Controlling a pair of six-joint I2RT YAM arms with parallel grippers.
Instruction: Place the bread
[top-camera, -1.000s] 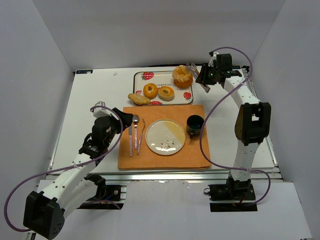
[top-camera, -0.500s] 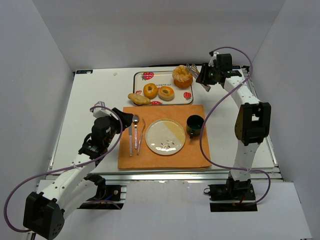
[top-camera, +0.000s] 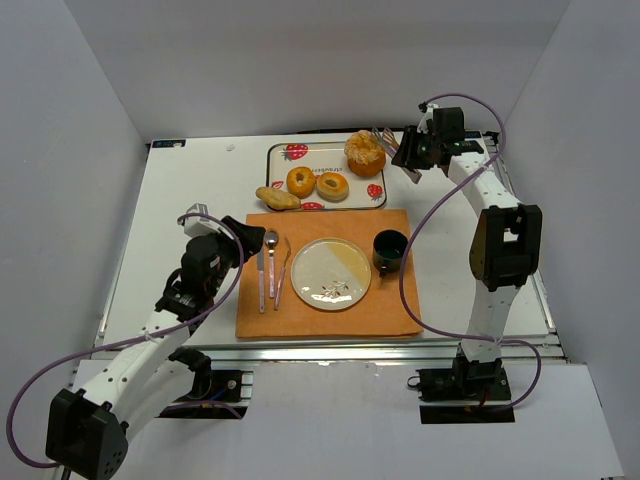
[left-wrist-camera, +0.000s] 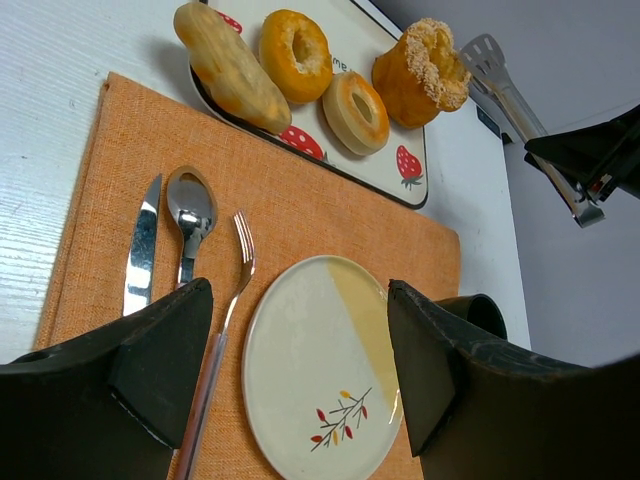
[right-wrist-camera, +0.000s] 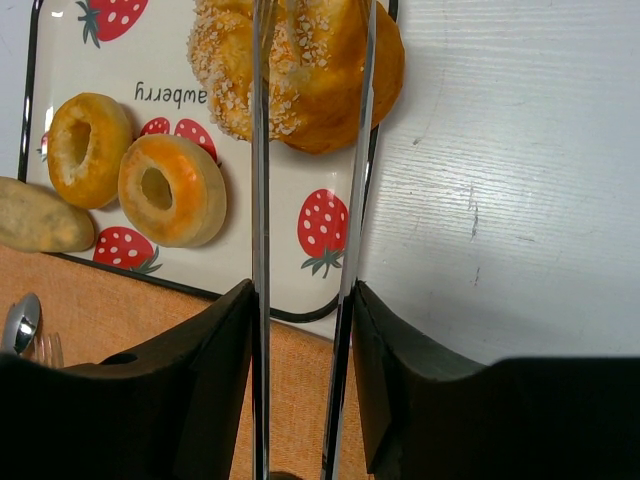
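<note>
A seeded bun (top-camera: 364, 152), two ring-shaped breads (top-camera: 301, 181) (top-camera: 332, 186) and a long roll (top-camera: 277, 198) lie on the strawberry tray (top-camera: 300, 152); the roll overhangs its left edge. My right gripper (top-camera: 412, 155) is shut on metal tongs (right-wrist-camera: 260, 200). In the right wrist view the tong arms straddle the seeded bun (right-wrist-camera: 300, 70), with their tips out of frame. My left gripper (left-wrist-camera: 297, 300) is open and empty, over the left edge of the orange placemat (top-camera: 320, 320), by the tops of the knife and spoon.
A knife (top-camera: 261, 275), spoon (top-camera: 271, 260) and fork (top-camera: 283, 270) lie on the mat left of the plate. A dark cup (top-camera: 389, 250) stands right of the plate. White walls close in the table at the back and sides.
The left arm's lower links have shifted slightly. The right gripper with the tongs stays by the seeded bun. The breads have not moved.
</note>
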